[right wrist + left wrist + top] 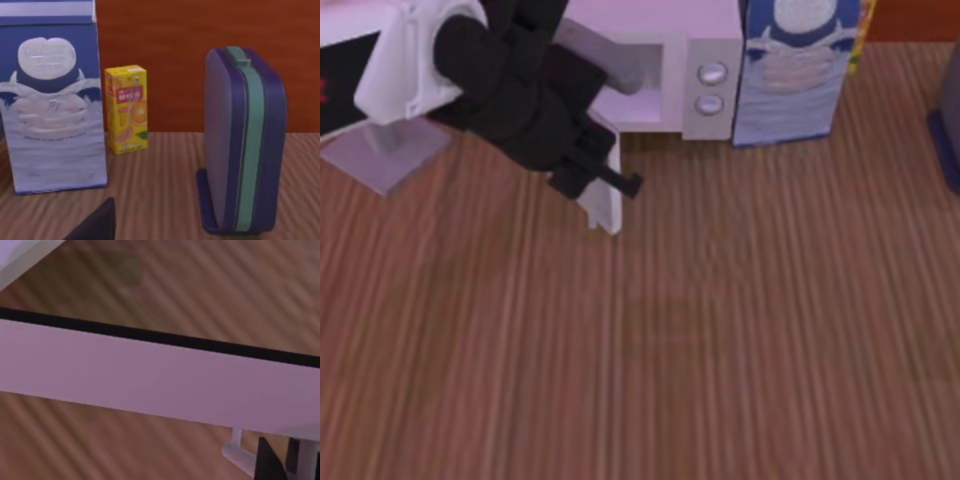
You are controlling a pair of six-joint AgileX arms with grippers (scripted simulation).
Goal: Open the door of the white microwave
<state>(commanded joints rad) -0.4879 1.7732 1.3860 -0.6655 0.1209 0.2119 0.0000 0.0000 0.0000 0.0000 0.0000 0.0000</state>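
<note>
The white microwave (pixel 665 25) stands at the back of the table, left of centre, with two silver knobs (pixel 711 88) on its right panel. Its door (pixel 608 205) is swung out toward the table's front, so the cavity (pixel 635 85) shows. My left gripper (pixel 620 182) is at the door's free edge, shut on the door's handle. In the left wrist view the door's edge (pixel 160 380) crosses as a white band, and the gripper (pixel 280 459) sits at the handle (pixel 240 454). My right gripper (pixel 97 225) shows only as a dark tip, at the bottom left of the right wrist view.
A blue-and-white carton (pixel 795 70) stands right beside the microwave, with a yellow juice box (pixel 126 109) behind it. A blue case with a green stripe (pixel 245 145) stands upright at the table's right edge. A white thing on a grey base (pixel 385 150) is at the back left.
</note>
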